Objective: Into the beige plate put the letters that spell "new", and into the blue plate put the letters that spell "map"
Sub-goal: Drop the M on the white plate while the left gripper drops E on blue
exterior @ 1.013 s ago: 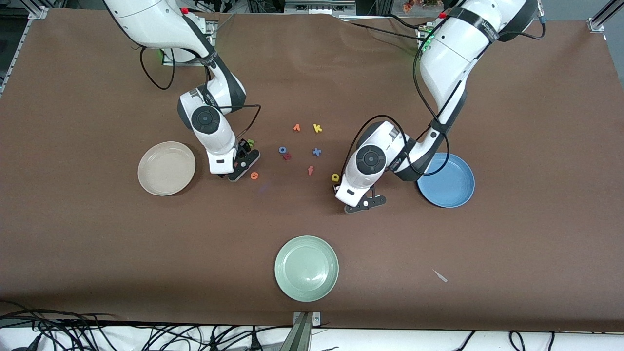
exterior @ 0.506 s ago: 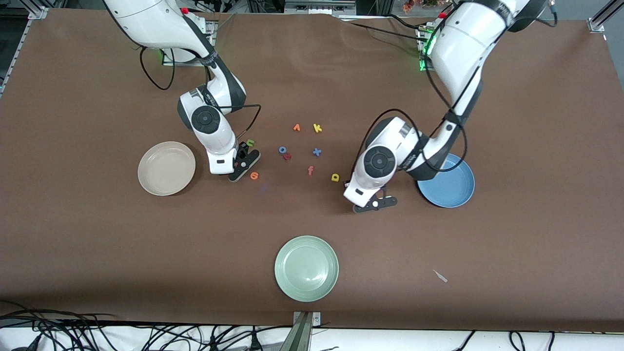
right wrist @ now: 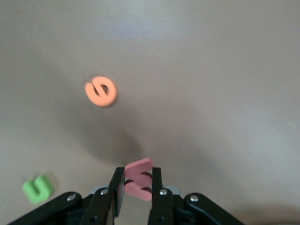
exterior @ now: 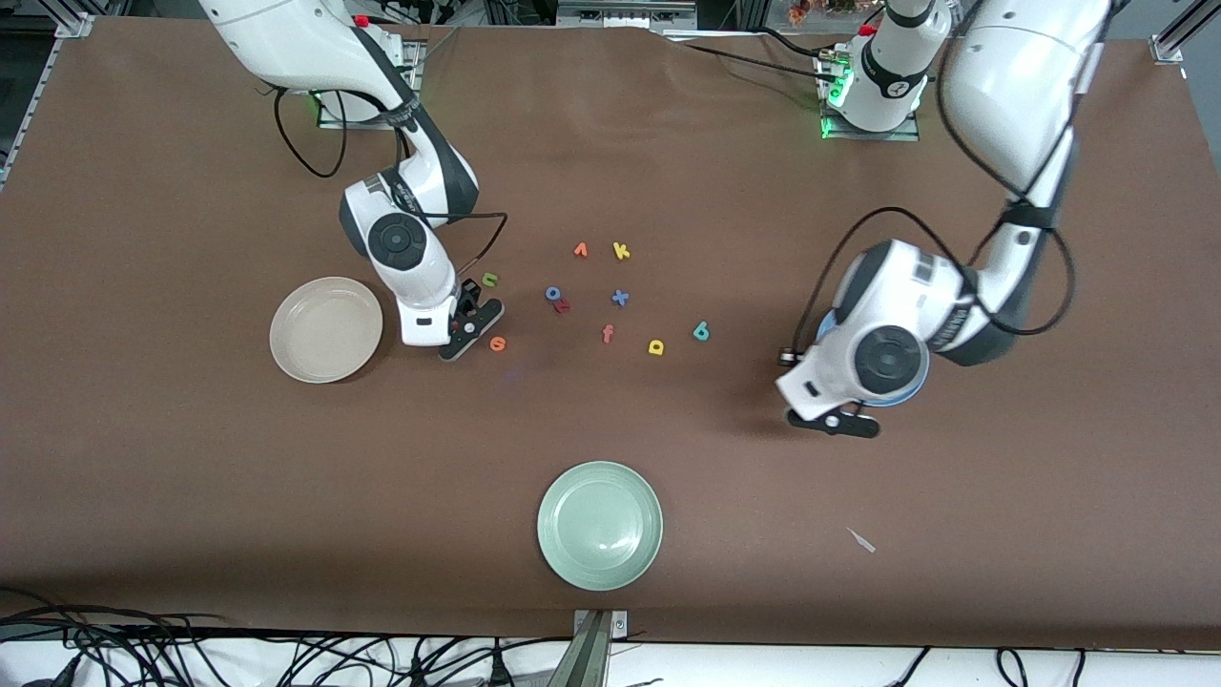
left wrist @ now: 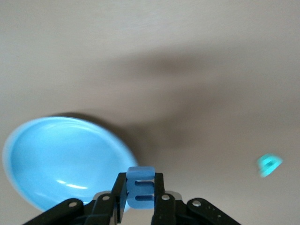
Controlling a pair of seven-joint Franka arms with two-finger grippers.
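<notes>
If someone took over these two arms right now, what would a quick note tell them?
Left gripper: shut on the blue m, over the blue plate edge.
Right gripper: shut on the pink w, low beside the beige plate.
On the table: green n, orange e, yellow a, teal p.
Done: nothing in either plate yet.
Left: drop both letters, then fetch the other four.

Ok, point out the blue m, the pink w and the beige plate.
blue m (left wrist: 140, 187): left wrist view, its middle, between the left gripper's fingers.
pink w (right wrist: 139, 179): right wrist view, its face, between the right gripper's fingers.
beige plate (exterior: 325, 329): front view, its bare centre.
</notes>
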